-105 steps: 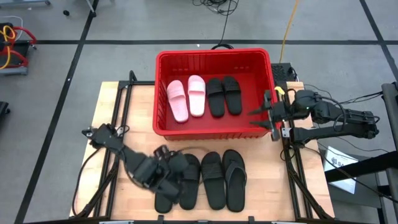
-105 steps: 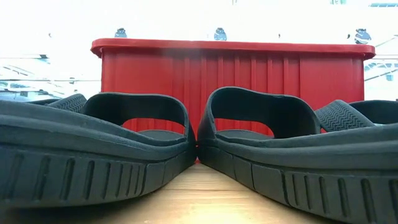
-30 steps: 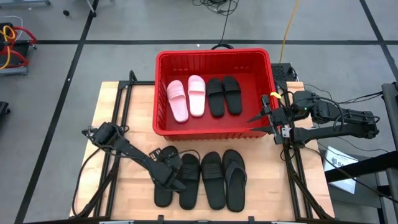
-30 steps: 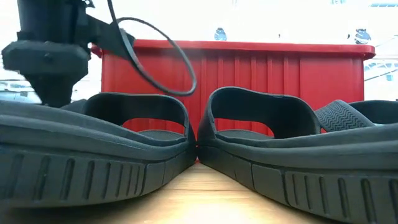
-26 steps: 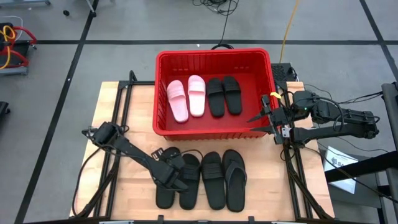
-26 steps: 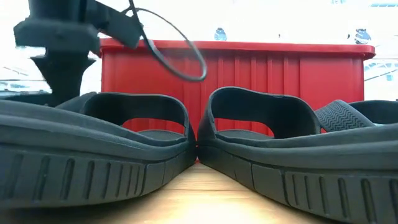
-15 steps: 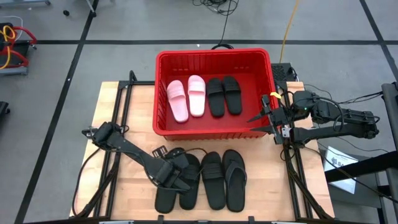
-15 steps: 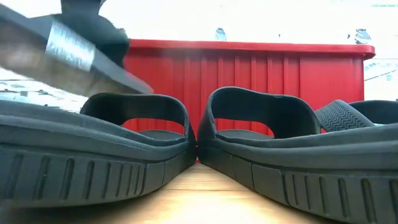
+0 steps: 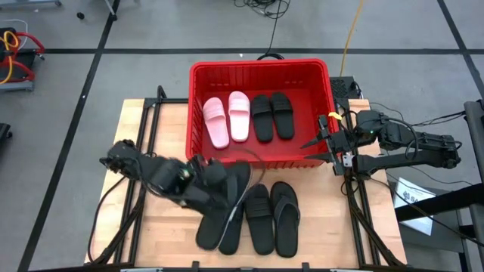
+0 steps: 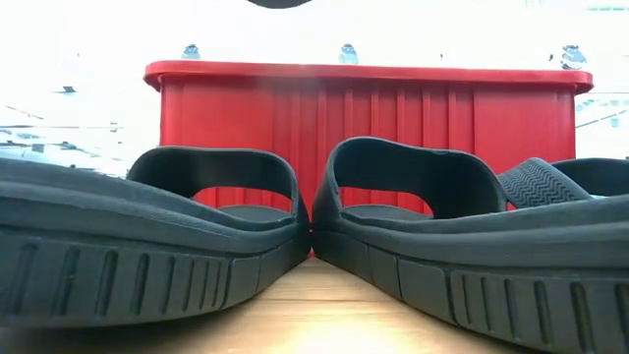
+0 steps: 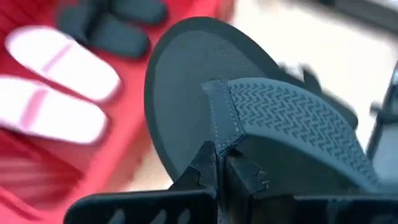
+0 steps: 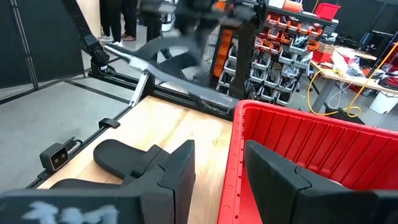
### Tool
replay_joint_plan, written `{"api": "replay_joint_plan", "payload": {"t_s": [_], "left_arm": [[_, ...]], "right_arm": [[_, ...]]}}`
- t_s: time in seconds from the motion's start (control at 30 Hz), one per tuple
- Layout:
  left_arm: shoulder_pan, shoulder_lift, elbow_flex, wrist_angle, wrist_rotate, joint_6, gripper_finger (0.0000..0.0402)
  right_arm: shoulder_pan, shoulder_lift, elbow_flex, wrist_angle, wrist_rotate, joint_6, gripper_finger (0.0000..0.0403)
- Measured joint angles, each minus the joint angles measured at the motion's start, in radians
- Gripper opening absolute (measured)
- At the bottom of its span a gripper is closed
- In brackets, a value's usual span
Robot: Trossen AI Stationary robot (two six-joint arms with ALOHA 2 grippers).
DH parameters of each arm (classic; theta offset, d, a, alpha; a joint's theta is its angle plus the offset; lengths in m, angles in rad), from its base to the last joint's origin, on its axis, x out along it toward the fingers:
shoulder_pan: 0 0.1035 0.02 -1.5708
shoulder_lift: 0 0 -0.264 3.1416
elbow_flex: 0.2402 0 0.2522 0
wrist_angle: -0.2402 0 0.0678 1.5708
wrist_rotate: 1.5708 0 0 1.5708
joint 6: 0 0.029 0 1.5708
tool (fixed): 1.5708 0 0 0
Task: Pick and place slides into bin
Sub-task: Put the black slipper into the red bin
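My left gripper [image 11: 221, 169] is shut on a black thong-style slide [image 9: 238, 177], which hangs tilted above the table. Its toe end [image 11: 199, 43] reaches toward the red bin [image 9: 195, 113]. Inside the bin lie two pale pink slides [image 9: 227, 119] and two black slides [image 9: 272, 115]. Three black slides stay on the table: two side by side [image 9: 272, 219] and one [image 9: 231, 242] partly under the lifted one. At the bin's near right corner my right gripper [image 9: 312, 143] is open and holds nothing. In its wrist view, one finger shows on either side of the bin's wall [image 12: 239, 124]. My left gripper pinches the thong strap [image 11: 217, 127] of the black slide where its two branches meet at the toe post, between its two fingers. The fingers come from above the footbed. The slide is lifted clear of the table and tilted, toe end toward the bin.
The low view shows two black slides [image 10: 147, 246] [image 10: 462, 246] close in front, with the bin's near wall [image 10: 373, 98] behind. Bare wood lies left of the slides [image 9: 144, 227]. The right end of the bin floor [image 9: 306, 113] is free.
My left gripper has risen from the row of black slides and gone toward the bin at the far side. The leftmost black slide has come off the table with it, turned slantwise and tipped. The other three stay where they were.
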Motion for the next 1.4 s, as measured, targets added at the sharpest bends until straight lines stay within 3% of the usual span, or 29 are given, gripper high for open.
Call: {"api": "replay_joint_plan", "payload": {"t_s": [0.2,0.47,0.77,0.87,1.2,1.4], "left_arm": [[0.100,-0.070,0.021,-0.001,-0.177,0.085,0.0001],[0.347,-0.103,0.021,0.038,-0.424,0.237,0.0000],[0.633,-0.074,-0.085,0.212,-0.423,0.351,0.0000],[0.698,-0.068,-0.173,0.219,-0.351,0.335,0.0000],[0.778,-0.069,-0.541,0.453,-0.272,0.372,0.0000],[0.804,-0.069,-0.678,0.549,-0.265,0.379,0.0000]], "right_arm": [[0.000,0.000,0.000,0.002,0.000,-0.002,0.0130],[0.000,0.000,0.000,0.004,0.000,-0.009,0.0130],[0.000,0.000,0.000,0.005,0.003,-0.023,0.0130],[0.000,0.001,0.000,0.011,0.003,-0.028,0.0130],[0.000,0.001,0.000,0.013,0.003,-0.028,0.0130],[0.000,0.001,0.000,0.013,0.003,-0.028,0.0130]]}}
